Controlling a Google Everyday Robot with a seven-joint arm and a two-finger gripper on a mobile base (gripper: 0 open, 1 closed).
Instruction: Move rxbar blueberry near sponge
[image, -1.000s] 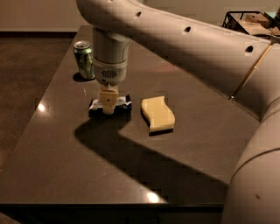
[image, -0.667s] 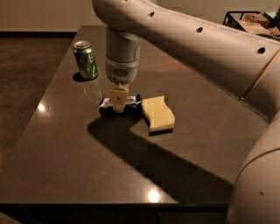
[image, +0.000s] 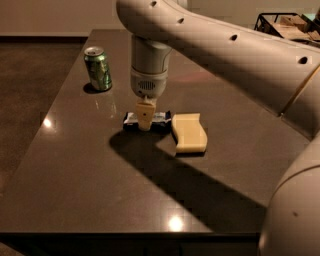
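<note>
The gripper (image: 145, 119) stands over the rxbar blueberry (image: 162, 119), which lies just left of the sponge (image: 189, 132) with barely any gap between them. In front of the sponge, the table (image: 100, 190) lies open. The green can (image: 98, 68) stands well to the sponge's far left.

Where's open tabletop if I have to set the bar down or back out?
Free: the wide near half of the table, in front of the rxbar blueberry and sponge; also the left strip between the green can and the near edge. Crowded: the middle, where the end effector is down on the bar, hard by the sponge's left side.
</note>
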